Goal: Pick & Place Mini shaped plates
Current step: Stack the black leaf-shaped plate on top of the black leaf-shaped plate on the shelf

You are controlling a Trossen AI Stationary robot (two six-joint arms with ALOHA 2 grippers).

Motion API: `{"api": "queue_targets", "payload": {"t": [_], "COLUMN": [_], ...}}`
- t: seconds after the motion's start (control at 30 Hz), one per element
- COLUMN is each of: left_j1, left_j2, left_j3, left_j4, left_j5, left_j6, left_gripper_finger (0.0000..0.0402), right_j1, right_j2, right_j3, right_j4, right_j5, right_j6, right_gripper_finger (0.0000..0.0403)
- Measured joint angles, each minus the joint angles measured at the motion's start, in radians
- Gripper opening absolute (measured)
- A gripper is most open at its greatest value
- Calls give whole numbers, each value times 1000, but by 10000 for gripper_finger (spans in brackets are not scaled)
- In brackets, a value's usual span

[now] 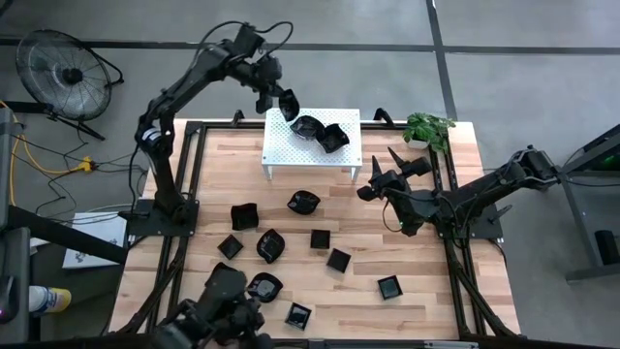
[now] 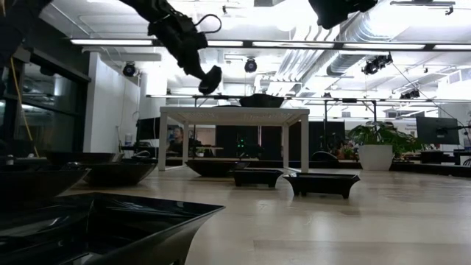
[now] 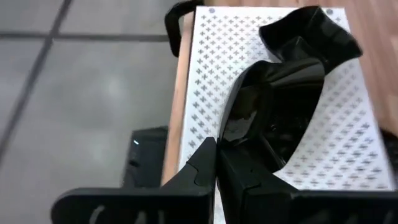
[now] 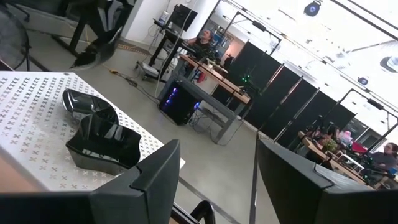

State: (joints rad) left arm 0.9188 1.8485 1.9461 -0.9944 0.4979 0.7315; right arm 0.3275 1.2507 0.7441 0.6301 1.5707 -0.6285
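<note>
A glossy black square dish (image 2: 96, 224) lies nearest the low camera, one of many small black mini plates (image 1: 270, 244) scattered over the wooden table (image 1: 426, 291) in front of the white perforated raised stand (image 1: 281, 150). Above that stand's left edge the left gripper (image 1: 274, 97) hangs with fingers clamped on a glossy black plate (image 3: 273, 99), while two more black plates (image 1: 320, 131) sit on the stand's top. The right gripper (image 1: 387, 173) waits just right of the stand, fingers (image 4: 146, 180) spread apart and holding nothing.

Two plates (image 1: 320, 132) crowd the stand (image 1: 281, 145); its left part seems free.
</note>
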Motion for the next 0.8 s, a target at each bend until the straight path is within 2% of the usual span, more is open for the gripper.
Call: {"api": "queue_targets", "payload": {"t": [0.4, 0.57, 0.8], "left_j1": [-58, -84, -144], "left_j2": [38, 37, 37], "left_j3": [38, 37, 38], "left_j4": [7, -8, 14], "left_j5": [-43, -53, -70], "left_j6": [352, 424, 416], "left_gripper_finger": [0, 0, 0], "right_j1": [0, 0, 0], "right_j2": [0, 0, 0], "right_j3": [0, 0, 0], "right_j4": [-13, -13, -13], "right_j5": [0, 0, 0], "right_j6": [0, 2, 21], "right_gripper_finger": [209, 209, 209]}}
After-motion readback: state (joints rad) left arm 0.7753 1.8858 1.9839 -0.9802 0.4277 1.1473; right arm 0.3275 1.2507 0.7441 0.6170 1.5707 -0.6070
